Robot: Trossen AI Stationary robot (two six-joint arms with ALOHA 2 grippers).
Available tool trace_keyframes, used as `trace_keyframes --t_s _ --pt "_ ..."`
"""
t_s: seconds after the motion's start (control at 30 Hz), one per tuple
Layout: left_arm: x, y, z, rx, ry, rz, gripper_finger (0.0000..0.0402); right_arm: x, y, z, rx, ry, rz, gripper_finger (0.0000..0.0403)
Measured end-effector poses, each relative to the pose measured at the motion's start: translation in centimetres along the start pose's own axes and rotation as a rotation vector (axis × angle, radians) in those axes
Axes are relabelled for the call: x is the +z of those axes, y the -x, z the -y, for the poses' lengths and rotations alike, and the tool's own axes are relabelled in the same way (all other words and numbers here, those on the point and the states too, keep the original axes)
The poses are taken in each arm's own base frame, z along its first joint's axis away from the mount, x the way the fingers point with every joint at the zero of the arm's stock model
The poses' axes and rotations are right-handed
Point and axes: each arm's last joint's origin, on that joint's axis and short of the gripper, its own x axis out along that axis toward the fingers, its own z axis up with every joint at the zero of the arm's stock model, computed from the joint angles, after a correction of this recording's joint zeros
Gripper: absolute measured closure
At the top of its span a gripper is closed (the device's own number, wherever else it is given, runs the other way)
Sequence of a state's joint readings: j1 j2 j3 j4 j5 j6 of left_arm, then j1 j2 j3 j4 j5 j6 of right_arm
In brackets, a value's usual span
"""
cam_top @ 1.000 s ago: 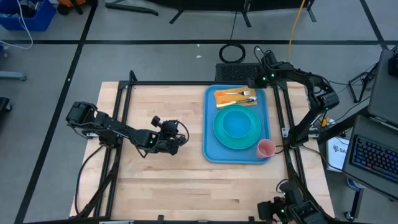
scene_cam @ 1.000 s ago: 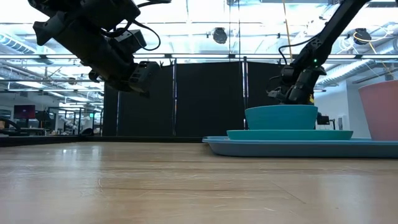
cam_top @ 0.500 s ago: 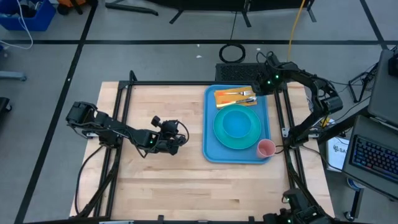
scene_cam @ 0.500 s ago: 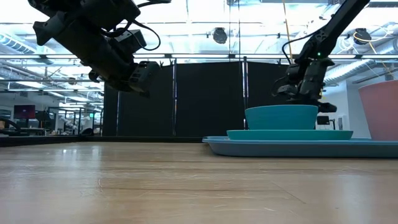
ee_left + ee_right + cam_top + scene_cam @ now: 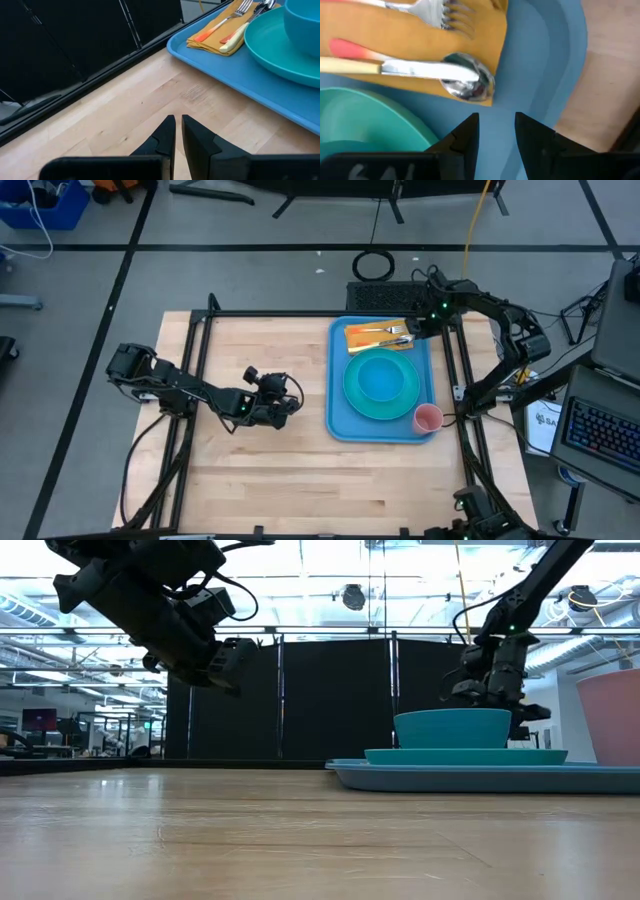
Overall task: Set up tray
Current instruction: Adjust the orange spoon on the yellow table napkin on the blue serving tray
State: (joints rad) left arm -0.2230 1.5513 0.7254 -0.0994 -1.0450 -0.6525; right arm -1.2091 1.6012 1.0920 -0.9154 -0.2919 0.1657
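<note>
The worktop (image 5: 250, 460) is pale, straight-grained wood planking inside a black metal frame. Its near edge and near left corner carry nothing.

The left gripper (image 5: 290, 408) hangs above the middle of the worktop, left of the tray and clear of it. Its two dark wedge-shaped fingers (image 5: 165, 137) stand almost together with only a slit between them, and they hold nothing.

The tray (image 5: 338, 395) lies flat along the right edge of the worktop, reaching to the far right corner. It is smooth blue plastic, rectangular, with rounded corners and a raised rim.

In the tray's near right corner stands a pink cup (image 5: 428, 418), round and matte. At the tray's centre sits a round turquoise plate (image 5: 352, 385) with a deeper turquoise bowl (image 5: 385, 380) on it, both glossy.

At the tray's far end lies a folded yellow-orange napkin (image 5: 362, 340), soft and slightly rumpled. On it rest a metal fork (image 5: 378, 330) and a metal spoon (image 5: 385, 341), the spoon with a red-orange handle and polished bowl.

The right gripper (image 5: 420, 328) hovers over the tray's far right corner, just beside the napkin. Its fingers (image 5: 465, 135) stand apart and hold nothing.
</note>
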Motion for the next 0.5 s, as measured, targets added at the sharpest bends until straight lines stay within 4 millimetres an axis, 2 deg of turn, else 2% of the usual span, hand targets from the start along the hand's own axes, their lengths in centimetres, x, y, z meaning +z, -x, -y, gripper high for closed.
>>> trace_keyframes --t_s 0.27,0.5 --pt "0.0 0.0 0.0 0.000 0.000 0.000 0.0364 -0.5 -1.8 0.5 0.032 0.028 0.021 0.0289" --pt "0.0 0.0 0.0 0.000 0.001 0.001 0.0364 -0.3 -2.5 0.6 0.081 0.060 0.082 0.0289"
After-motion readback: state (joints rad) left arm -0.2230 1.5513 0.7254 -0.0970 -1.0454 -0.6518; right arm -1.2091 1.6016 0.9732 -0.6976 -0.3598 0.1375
